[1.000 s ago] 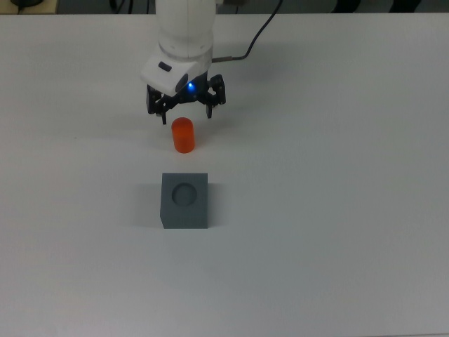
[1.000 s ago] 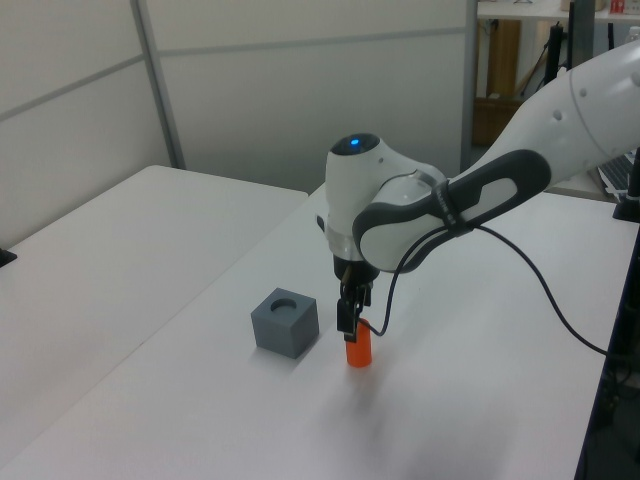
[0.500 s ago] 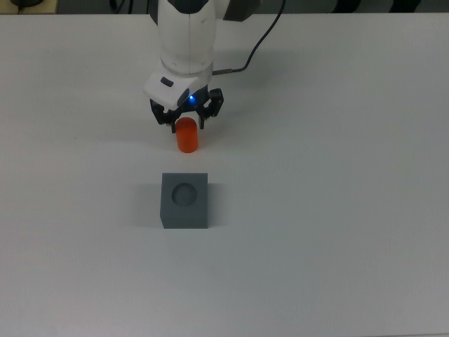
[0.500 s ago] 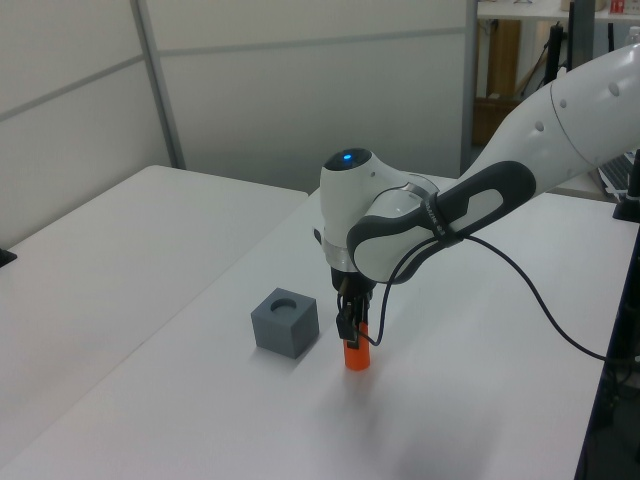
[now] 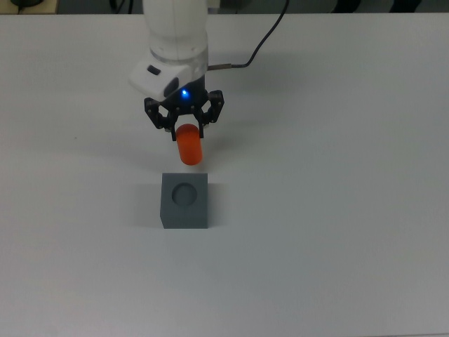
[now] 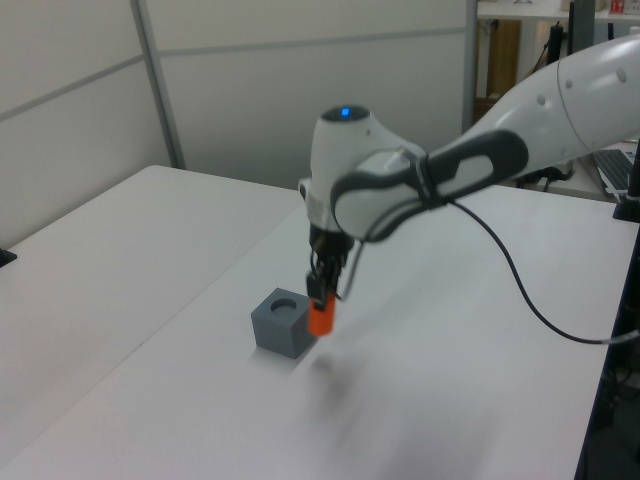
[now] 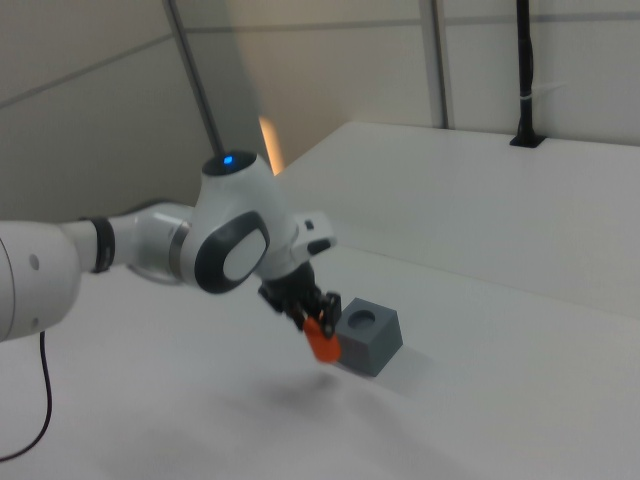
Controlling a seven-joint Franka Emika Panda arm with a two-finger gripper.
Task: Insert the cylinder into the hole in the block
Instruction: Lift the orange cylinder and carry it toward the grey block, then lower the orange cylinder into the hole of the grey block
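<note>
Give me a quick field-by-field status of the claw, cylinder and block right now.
claw: shut on the cylinder
cylinder: orange-red, held clear of the table, near upright
block: grey cube on the white table, round hole in its top face empty
relation: cylinder beside the block, not over the hole, just above the block in the top view
insertion: not yet done

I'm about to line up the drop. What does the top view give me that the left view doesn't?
Only the top view: the round recess face-on, and the gap on the white table between the small orange-red cylinder and the dark grey matte cube.

Only the left view: the cylinder hanging clear of the table beside the cube, its lower end below the cube's top face.

Both: the end effector shut on the cylinder, which is not yet over the recess.
</note>
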